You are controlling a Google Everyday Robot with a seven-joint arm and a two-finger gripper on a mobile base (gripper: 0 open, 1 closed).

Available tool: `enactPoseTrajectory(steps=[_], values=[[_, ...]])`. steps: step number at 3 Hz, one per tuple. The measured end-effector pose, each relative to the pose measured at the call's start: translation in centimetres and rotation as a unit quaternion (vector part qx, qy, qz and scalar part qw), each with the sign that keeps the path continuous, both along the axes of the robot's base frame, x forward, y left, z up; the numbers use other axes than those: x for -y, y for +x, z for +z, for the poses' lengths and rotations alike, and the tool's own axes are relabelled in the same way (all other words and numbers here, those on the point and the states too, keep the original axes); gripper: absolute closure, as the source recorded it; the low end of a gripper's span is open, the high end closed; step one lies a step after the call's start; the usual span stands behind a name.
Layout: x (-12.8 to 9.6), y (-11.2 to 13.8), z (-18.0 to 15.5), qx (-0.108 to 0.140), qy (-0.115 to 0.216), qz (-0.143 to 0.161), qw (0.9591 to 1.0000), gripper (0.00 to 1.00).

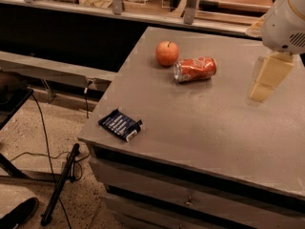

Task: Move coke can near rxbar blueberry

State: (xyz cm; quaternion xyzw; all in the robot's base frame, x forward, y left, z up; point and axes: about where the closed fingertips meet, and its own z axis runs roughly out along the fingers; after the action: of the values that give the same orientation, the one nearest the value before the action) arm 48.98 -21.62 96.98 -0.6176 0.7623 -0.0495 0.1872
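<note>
— Drawers [190,202] are facing us nearest, under the front edge of the tabletop [205,128], and a black rod [60,184] is lying on the floor to their left. What is sitting closest on top?

— The bar [121,124] is lying flat at the near left corner, just inside the edge. It is dark navy, with its white end pointing right.

— And the can?

— The can [195,69] is lying on its side farther back, well apart from the bar. Its silver end is facing left and a little toward us.

— Is anything resting against it?

— An apple [167,53] is sitting just beside it, slightly behind and to the left. I cannot tell whether the two are touching.

— Where is the end effector hanging?

— The end effector [261,90] is hovering at the right, above the tabletop and well apart from the can. It is pointing down and slightly leftward under the white arm [286,23]. It is gripping neither can nor bar, and it is fully open.

— And beyond?

— A ledge [143,15] is running across behind the tabletop, and upright posts [190,4] are standing on it.
</note>
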Motion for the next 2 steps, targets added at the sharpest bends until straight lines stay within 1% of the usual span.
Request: enactPoseTrajectory(steps=[1,2], values=[[-1.2,2.6,-0.6,0.013,-0.006,0.022,0.9996,0.0],[-2.2,5.1,-1.6,0.018,-0.012,0.039,0.999,0.0]])
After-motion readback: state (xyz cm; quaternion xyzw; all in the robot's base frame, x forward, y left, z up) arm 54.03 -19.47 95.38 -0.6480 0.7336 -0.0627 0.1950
